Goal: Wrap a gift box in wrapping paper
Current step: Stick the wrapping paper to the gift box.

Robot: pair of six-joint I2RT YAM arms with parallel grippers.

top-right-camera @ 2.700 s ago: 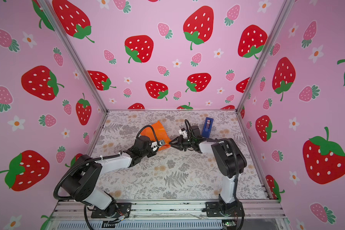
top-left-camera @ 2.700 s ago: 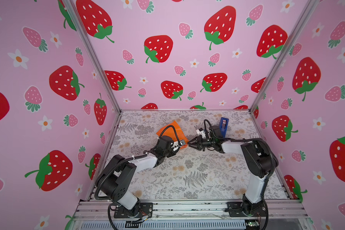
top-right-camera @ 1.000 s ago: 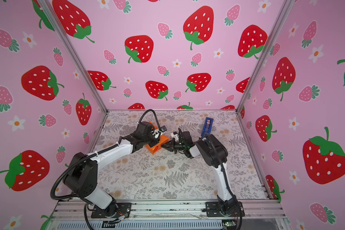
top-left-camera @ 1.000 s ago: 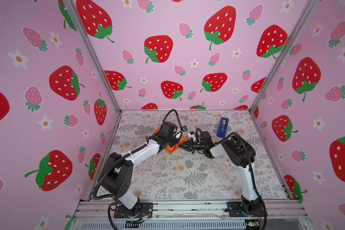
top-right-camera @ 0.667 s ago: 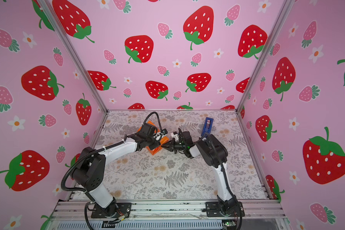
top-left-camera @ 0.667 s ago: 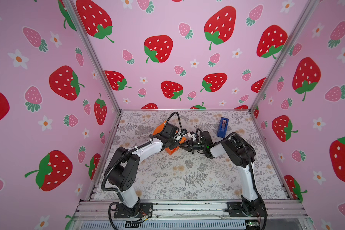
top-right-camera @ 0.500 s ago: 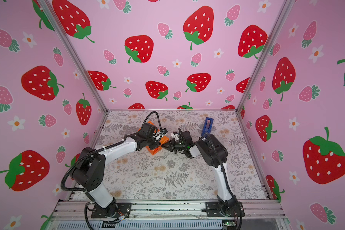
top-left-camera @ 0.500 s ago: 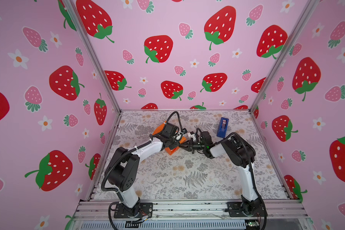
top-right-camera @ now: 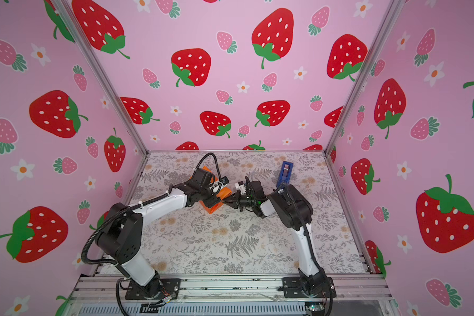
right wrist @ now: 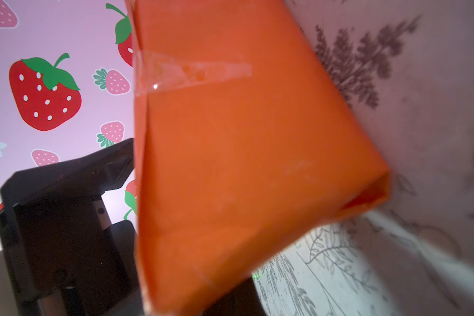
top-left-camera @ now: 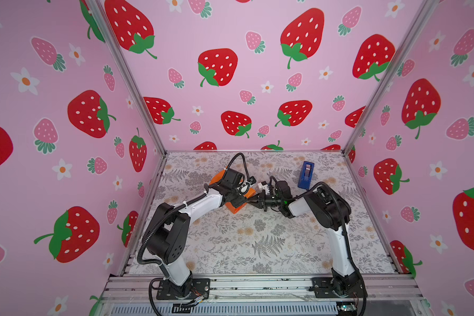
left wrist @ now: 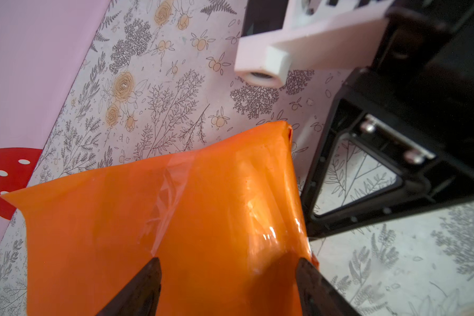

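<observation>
Opened wider since a second ago: left end effector (left wrist: 227, 261), jaws apart over taped orange wrapping paper (left wrist: 121, 219), gripping nothing; right end effector (top-left-camera: 253, 201) closed beside it, at the paper's end; gift box hidden.

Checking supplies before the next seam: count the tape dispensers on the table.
1. The blue tape dispenser stands near the table's far edge, beyond the right arm, apart from the wrapping paper. That arm or the left arm could hide another.
</observation>
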